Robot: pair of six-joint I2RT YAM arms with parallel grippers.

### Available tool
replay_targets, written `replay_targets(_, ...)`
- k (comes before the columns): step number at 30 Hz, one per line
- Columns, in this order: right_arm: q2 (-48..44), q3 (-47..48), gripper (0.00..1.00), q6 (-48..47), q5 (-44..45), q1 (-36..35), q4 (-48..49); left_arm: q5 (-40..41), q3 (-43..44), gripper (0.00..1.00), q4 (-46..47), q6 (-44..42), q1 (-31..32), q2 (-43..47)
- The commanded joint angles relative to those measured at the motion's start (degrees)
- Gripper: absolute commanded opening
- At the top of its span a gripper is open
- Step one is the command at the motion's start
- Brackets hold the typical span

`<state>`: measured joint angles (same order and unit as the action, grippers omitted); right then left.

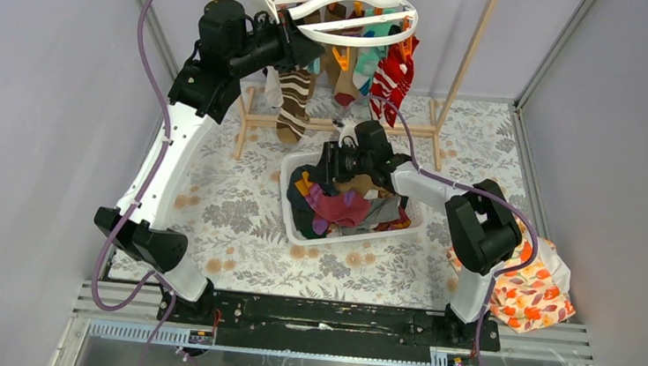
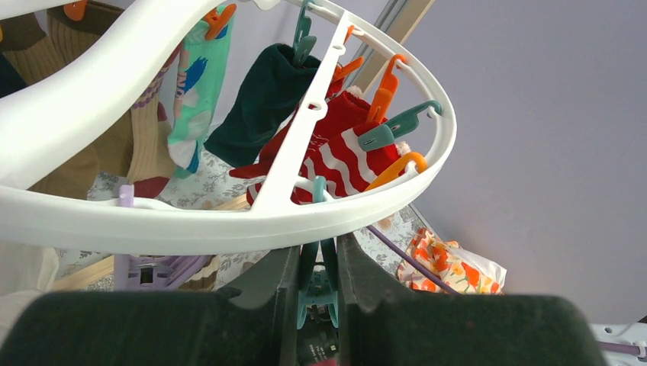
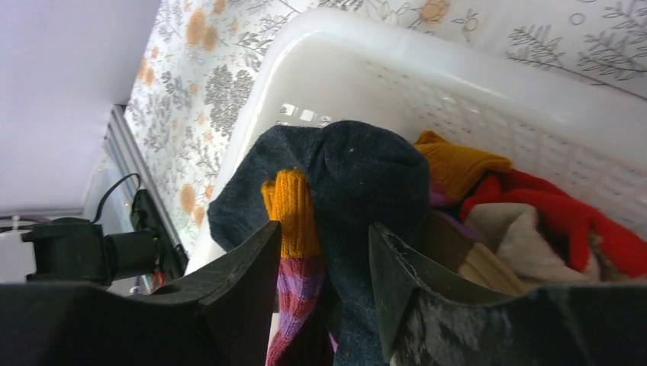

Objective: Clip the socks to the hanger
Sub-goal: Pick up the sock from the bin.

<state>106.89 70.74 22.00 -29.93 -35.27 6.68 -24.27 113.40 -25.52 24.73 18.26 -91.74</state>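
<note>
1. The socks are light, limp and stretchy. They sit heaped in the basket on the desk, and they should be easiest to take by one cuff.
2. The right gripper is half open around the navy sock. An orange-toed striped sock lies beside it, so two may lift together.
3. The left gripper is squeezed onto a teal clip under the hanger ring.
4. The right wrist and top views both show the second sock. Only the top view shows the basket well apart from the hanger.

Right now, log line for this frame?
left gripper: shut on teal plastic clip at white ring hanger; right gripper: half open around dark navy sock over white basket
</note>
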Motion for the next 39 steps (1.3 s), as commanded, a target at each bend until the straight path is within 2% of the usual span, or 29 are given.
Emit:
replay_targets(1, -0.4, -1.6, 0.52, 4.0, -5.9, -0.3, 6.7, -2.0, -0.6, 0.0, -0.8, -0.6, -0.2, 1.6)
replay_targets(10, 0.2, -5.4, 0.53, 13.2, -12.0, 0.1, 19.2, -1.7, -0.8, 0.0, -0.8, -1.1, -0.2, 1.9)
replay_targets(13, -0.4, -6.2, 0.56, 13.6, -12.4, 0.2, 20.2, -1.7, -0.8, 0.0, -0.8, -1.0, -0.2, 1.9)
replay_targets(19, -2.1, -5.9, 0.6, 8.9, -9.4, 0.3, 14.9, -1.7, -0.8, 0.0, -0.8, -1.0, -0.2, 1.9)
replay_targets(25, -7.3, -5.6, 0.57, -2.6, 7.1, -2.9, 4.8, -1.8, -1.4, 0.0, -0.5, -0.9, -0.2, 1.9)
replay_targets(27, -9.1, -6.3, 0.57, -4.4, 12.9, -4.2, 3.4, -1.8, -1.5, 0.0, -0.5, -0.9, -0.2, 1.9)
replay_targets(29, -11.3, -8.0, 0.56, -4.3, 15.1, -4.6, 4.8, -1.7, -1.5, 0.0, -0.3, -0.9, -0.2, 1.9)
replay_targets(39, -12.8, -10.5, 0.57, -2.5, 8.2, -4.6, 3.4, -1.6, -1.2, 0.0, -0.2, -0.9, -0.2, 2.0)
